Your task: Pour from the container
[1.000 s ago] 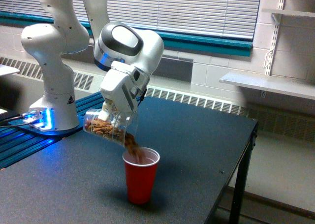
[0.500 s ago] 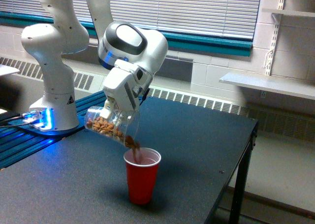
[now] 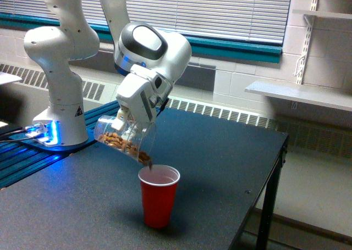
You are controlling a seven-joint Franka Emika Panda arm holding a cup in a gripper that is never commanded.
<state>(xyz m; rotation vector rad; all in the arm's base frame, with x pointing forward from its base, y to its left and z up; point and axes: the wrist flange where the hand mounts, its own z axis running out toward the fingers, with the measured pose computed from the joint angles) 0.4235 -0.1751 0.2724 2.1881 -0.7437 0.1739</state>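
While the clear plastic tumbler lies tipped well past level, its wide rim points down toward the exterior view's right and hangs just above the near-left edge of the red party cup, apart from it. Its tapered see-through wall shows a heap of small tan-brown pieces, nut-like in shape, spread along the lower side; a darker clump of them sits at the lip, right over the cup's mouth. What exactly the pieces are is too small to make out. The gripper is clamped on the tumbler from above, its pale fingers pressed on the wall near the middle; the far finger is mostly hidden behind the plastic and the hand's own body. The smooth, glossy white arm has a rounded wrist housing with a dark oval panel and a blue ring. The red cup is opaque, tapered, with a rolled rim, standing upright on the matte black table; its inside looks pale pinkish, and what lies in it cannot be seen. The arm's base stands on a blue-lit platform at the exterior view's left, and its upper links are cut off by the top edge. Ribbed window blinds and a white shelf sit behind.
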